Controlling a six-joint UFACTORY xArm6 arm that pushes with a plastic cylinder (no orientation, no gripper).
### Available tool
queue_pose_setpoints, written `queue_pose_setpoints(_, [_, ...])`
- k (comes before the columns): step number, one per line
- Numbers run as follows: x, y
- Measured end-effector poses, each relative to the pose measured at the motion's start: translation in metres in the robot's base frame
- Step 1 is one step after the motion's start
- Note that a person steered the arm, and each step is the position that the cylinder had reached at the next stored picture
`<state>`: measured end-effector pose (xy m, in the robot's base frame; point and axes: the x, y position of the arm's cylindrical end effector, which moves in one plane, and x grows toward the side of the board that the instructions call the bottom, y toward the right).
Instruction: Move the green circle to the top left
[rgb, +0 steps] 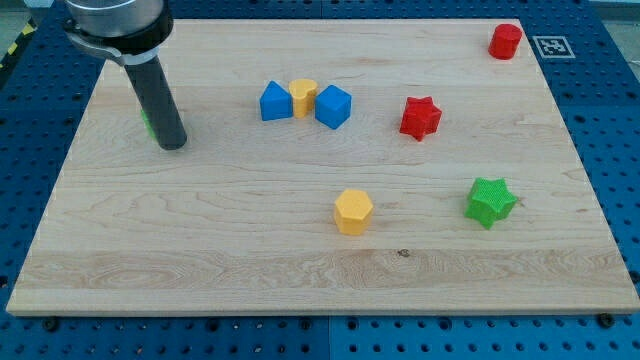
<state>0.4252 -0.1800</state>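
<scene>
My tip (173, 146) rests on the wooden board (250, 250) at the view's left. A sliver of the green circle (146, 121) shows just behind the rod on its left side; most of it is hidden by the rod. The tip touches or nearly touches it on its lower right side.
Two blue blocks (275, 102) (333, 106) flank a yellow block (303, 96) at top centre. A red star (420, 117) lies right of them, a red cylinder (506, 41) at the top right, a yellow hexagon (353, 211) at lower centre, a green star (490, 201) at the right.
</scene>
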Motion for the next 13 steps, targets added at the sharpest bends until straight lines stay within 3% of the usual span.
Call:
queue_pose_setpoints(2, [-0.006, -0.060])
queue_pose_setpoints(4, [-0.021, -0.031])
queue_pose_setpoints(6, [0.004, 0.017])
queue_pose_setpoints(9, [-0.064, -0.009])
queue_pose_setpoints(11, [-0.074, 0.039])
queue_pose_setpoints(12, [-0.093, 0.017])
queue_pose_setpoints(13, [-0.083, 0.004])
